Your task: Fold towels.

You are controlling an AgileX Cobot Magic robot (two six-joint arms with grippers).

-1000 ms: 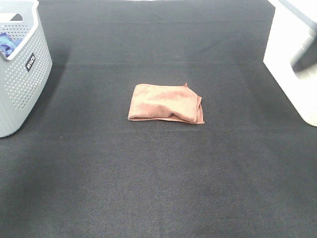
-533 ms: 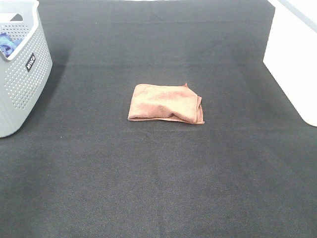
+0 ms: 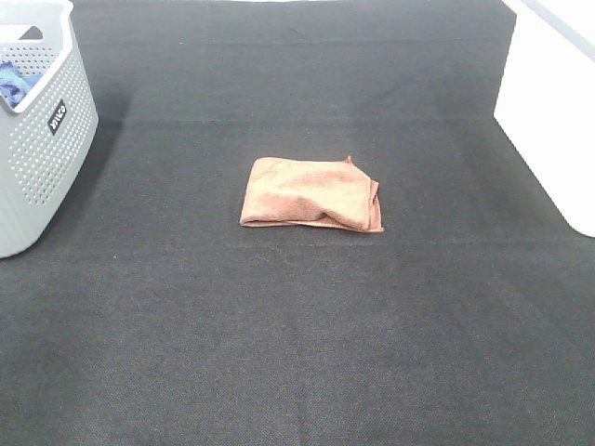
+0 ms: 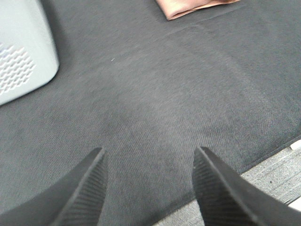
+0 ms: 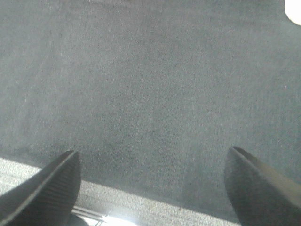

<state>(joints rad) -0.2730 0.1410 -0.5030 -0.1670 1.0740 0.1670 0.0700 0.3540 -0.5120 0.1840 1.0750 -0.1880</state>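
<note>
A folded pink towel (image 3: 311, 193) lies near the middle of the bench (image 3: 297, 334), flat on the dark cloth that covers it. Its right edge shows loose layered corners, and how many layers are stacked there is hard to make out. In the exterior high view no arm is visible at all.

At the far left of that view stands a grey perforated basket (image 3: 46, 139), cut off by the frame so only part of its wall and rim shows. Something blue (image 3: 14, 82) sits inside it (too little of it shows to name it). At the far right a white container (image 3: 548, 121) is also cropped, with only one side and a lower corner in sight.

The left end effector (image 4: 148, 188) hangs released over bare cloth, its two dark ribbed fingers (image 4: 82, 193) spread apart with nothing between them. In its wrist view only one folded corner of the towel (image 4: 193, 7) shows at the picture's edge, well apart from the fingers, and the basket (image 4: 23, 52) appears as a blurred grey wall.

The right end effector (image 5: 150, 188) is likewise released and holds nothing, its fingertips (image 5: 44, 186) wide apart above the cloth near the bench's pale edge strip (image 5: 141, 207). A small white patch (image 5: 294, 9) in one corner of that view is too cropped to identify.
</note>
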